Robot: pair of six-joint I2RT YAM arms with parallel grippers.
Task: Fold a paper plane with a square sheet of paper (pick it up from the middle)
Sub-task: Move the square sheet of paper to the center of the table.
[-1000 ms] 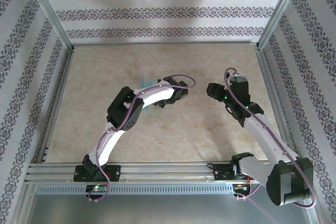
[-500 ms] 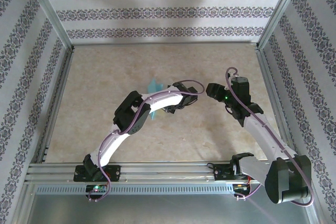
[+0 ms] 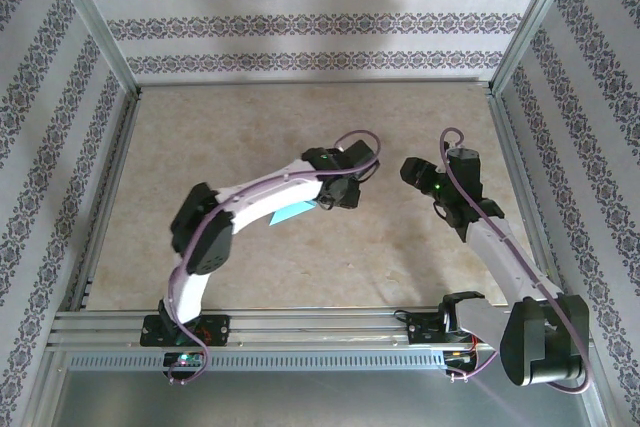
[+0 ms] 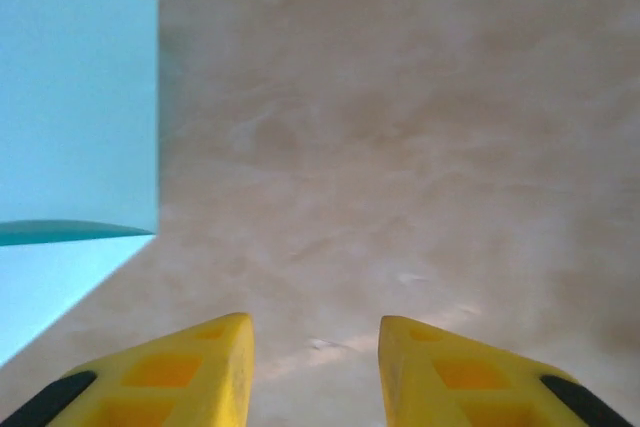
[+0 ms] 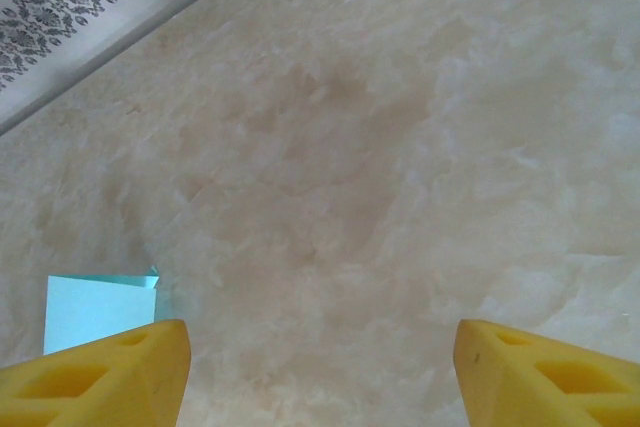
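Beside the left end effector, the paper plane looks light-blue, creased.

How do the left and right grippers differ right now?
The left gripper has a narrower gap between its jaws, while the right gripper stands much wider. The paper plane lies close beside the left gripper; the right gripper is farther from it, across the table. Both are open and hold nothing.
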